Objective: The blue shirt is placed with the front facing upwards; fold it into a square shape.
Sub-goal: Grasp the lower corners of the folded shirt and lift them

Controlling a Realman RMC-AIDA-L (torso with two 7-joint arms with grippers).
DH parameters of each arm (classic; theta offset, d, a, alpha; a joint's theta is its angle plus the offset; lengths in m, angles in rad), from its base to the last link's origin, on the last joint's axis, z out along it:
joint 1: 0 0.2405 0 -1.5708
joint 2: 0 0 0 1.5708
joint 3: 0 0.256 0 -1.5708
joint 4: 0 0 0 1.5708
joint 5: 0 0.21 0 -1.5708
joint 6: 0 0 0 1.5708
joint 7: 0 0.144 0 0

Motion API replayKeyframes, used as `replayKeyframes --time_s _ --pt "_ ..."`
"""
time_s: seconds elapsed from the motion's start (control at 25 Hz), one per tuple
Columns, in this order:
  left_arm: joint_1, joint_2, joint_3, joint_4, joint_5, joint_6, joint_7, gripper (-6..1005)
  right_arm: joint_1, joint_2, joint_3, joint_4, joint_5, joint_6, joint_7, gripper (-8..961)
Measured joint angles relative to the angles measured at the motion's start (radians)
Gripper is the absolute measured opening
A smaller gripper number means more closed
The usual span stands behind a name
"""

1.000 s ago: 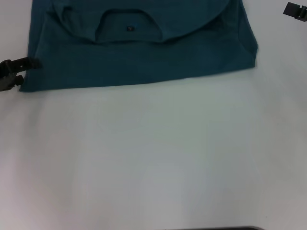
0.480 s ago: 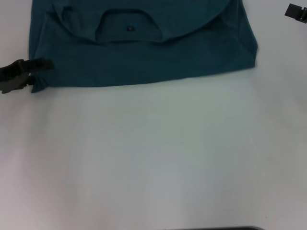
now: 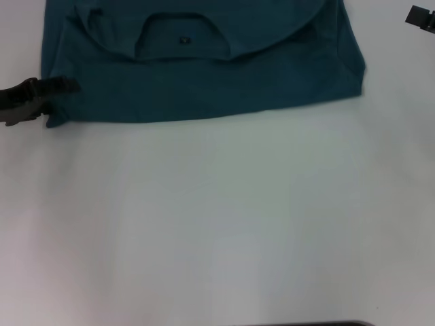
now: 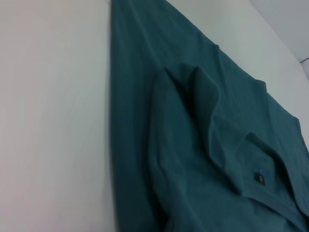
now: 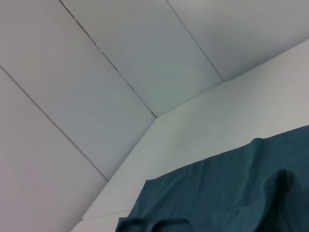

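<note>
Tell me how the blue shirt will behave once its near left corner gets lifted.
The blue shirt will probably droop and trail, since its layers already lie rumpled and creased. It looks light, so the left hand at that corner may drag it across the smooth table.

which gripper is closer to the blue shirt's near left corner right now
Left. The left gripper is at the near left corner of the blue shirt, its tips over the fabric edge. The right gripper hangs off the shirt's far right side, apart from it above the table.
</note>
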Motion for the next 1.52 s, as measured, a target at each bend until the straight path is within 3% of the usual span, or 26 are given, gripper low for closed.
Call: replayKeyframes --time_s 0.52,0.68,1.12,1.24,1.4,1.52 --pt "-0.027 -0.001 0.135 -0.039 0.044 -0.02 -0.111 849 0.0 -0.003 0.022 -0.001 0.0 -0.019 -0.001 915" --pt "-0.024 -0.02 0.14 -0.094 0.059 -0.01 -0.128 801 0.0 -0.004 0.03 -0.001 0.0 -0.03 -0.001 915" --pt "-0.019 -0.022 0.131 -0.108 0.06 -0.002 -0.131 326 -0.004 -0.001 0.038 0.001 -0.001 -0.032 -0.001 915" --pt "-0.016 -0.022 0.131 -0.117 0.058 0.003 -0.131 271 -0.007 -0.003 0.033 0.001 -0.007 -0.032 0.003 915" --pt "-0.012 -0.017 0.13 -0.133 0.053 0.024 -0.13 198 -0.01 -0.026 0.025 -0.008 -0.055 -0.032 0.051 915" --pt "-0.008 -0.017 0.129 -0.152 0.053 0.04 -0.13 143 0.0 -0.07 0.022 -0.02 -0.144 -0.04 0.139 915"
